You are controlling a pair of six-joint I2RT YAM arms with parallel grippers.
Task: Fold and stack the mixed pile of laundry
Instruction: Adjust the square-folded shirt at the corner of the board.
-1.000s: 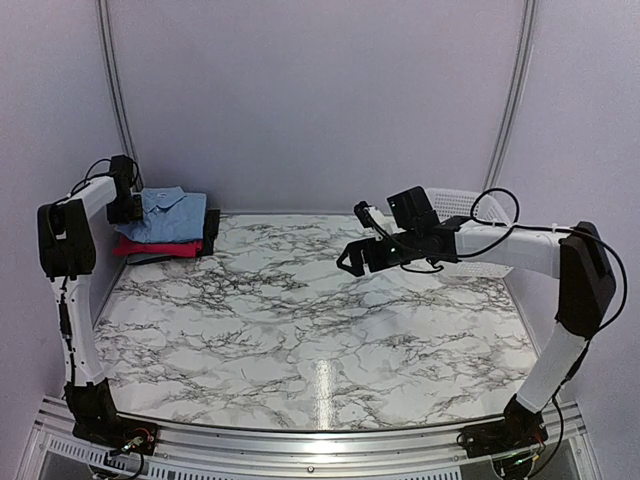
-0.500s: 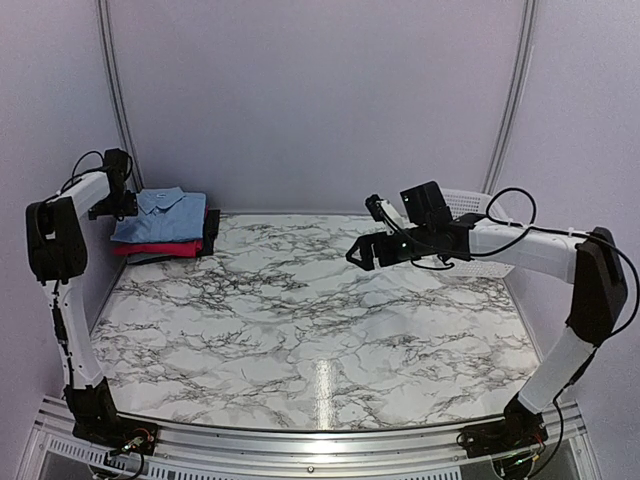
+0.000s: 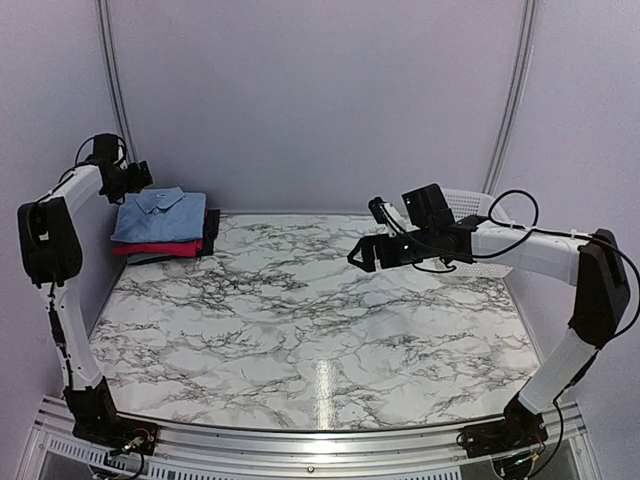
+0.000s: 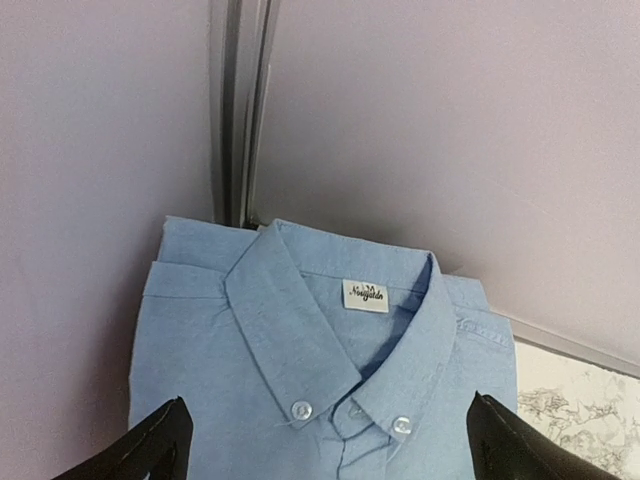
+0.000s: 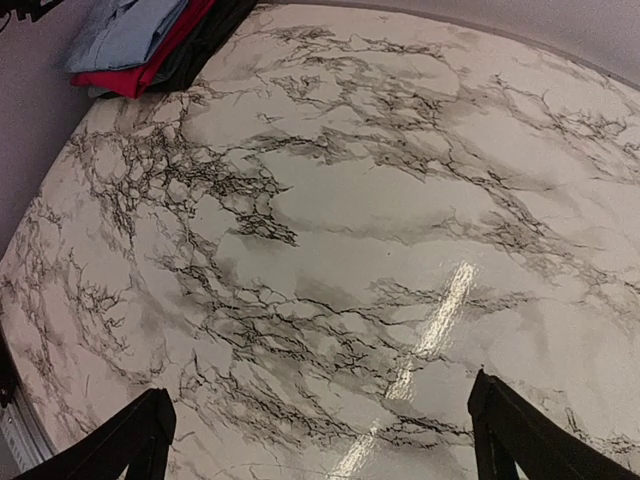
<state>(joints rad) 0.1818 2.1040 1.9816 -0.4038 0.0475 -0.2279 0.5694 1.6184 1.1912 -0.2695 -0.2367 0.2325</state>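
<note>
Top external view: looks nearly done, imo. Mixed laundry pile [image 3: 160,232] sits as one tidy stack in the upper left of the frame, at the far corner of the worktop [image 3: 300,330], right by the wall. Light blue shirt [image 3: 158,213] on top, pink-red tee [image 3: 150,247] under it, greyish layer [image 3: 150,259] at the bottom, dark piece [image 3: 211,230] showing at the stack's right edge. Left wrist view: the shirt [image 4: 330,400] is folded square, collar buttoned, label up.

Left jaws spread wide just above that shirt, pinching nothing. Right jaws also spread wide, mid-frame over bare marble, nothing held.

Don't see other garments lying about. White basket [image 3: 470,205] sits behind the right arm, w/ its inside hidden, so can't tell if anything's left in there. If not, prob. only the arms' retreat remains.
</note>
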